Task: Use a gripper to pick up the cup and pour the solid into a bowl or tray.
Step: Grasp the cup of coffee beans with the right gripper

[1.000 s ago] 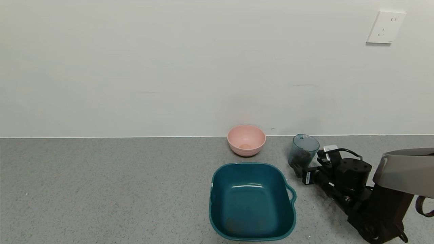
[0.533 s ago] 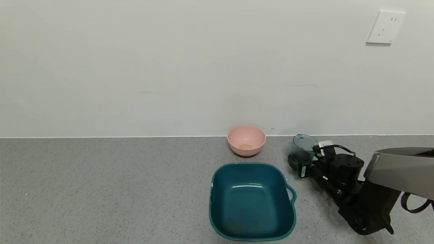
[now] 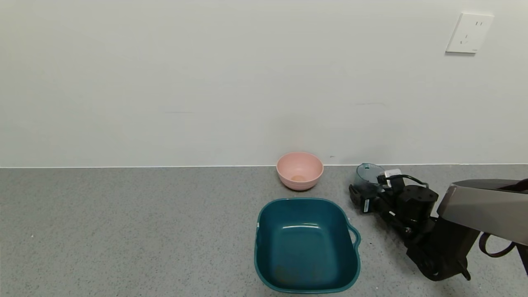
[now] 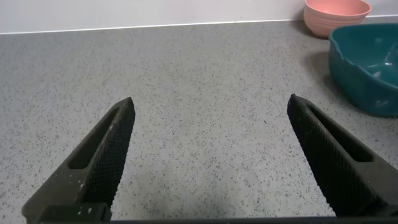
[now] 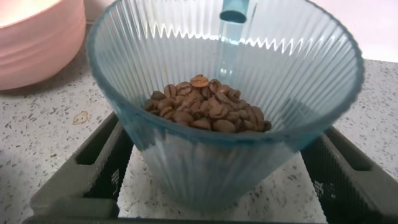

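Note:
The ribbed grey-blue cup [image 3: 367, 175] stands upright on the counter at the right, near the wall. The brown bean-like solid [image 5: 205, 107] fills its lower part. My right gripper [image 3: 361, 193] is open and reaches in low, with one finger on each side of the cup's lower body. In the right wrist view the cup [image 5: 214, 163] stands between the two fingers [image 5: 99, 168], with a gap of counter showing on both sides. The teal basin [image 3: 305, 247] sits in front and to the left of the cup. My left gripper [image 4: 210, 102] is open and empty over bare counter.
A small pink bowl [image 3: 300, 170] stands by the wall, left of the cup and behind the basin. It also shows in the right wrist view [image 5: 37, 43]. The left wrist view shows the basin [image 4: 367, 68] and the pink bowl [image 4: 336, 12] farther off. A wall socket [image 3: 469, 33] is at the upper right.
My right arm has moved forward and left toward the cup. Its fingers now stand on either side of the cup's lower body. The cup, basin and pink bowl have not moved.

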Motion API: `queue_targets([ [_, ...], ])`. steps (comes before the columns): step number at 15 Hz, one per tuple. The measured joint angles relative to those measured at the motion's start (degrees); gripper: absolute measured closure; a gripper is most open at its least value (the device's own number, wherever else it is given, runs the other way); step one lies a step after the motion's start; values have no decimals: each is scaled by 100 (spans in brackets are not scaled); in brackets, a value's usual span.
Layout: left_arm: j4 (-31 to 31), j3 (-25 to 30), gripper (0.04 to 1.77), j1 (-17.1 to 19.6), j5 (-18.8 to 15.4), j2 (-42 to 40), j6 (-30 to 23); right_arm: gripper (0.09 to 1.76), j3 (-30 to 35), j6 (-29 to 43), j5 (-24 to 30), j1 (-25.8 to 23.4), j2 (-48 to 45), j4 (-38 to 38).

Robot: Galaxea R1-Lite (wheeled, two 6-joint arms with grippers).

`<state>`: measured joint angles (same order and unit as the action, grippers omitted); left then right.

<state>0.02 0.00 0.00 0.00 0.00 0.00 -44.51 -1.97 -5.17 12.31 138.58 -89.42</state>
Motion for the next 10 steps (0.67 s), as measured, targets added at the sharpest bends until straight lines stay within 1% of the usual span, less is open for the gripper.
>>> queue_targets([
  [4,-2,0,5,0,0,0,0,14,-116,5,0,22,41,-2],
  [5,0,0,5,0,0,0,0,19,-135,2,-1,20,63,0],
  [6,-2,0,5,0,0,0,0,37,-144,7,2,17,83,-2],
  [7,-2,0,5,0,0,0,0,46,-149,7,2,15,98,-7],
  [10,-2,0,5,0,0,0,0,48,-152,7,0,15,108,-11],
])
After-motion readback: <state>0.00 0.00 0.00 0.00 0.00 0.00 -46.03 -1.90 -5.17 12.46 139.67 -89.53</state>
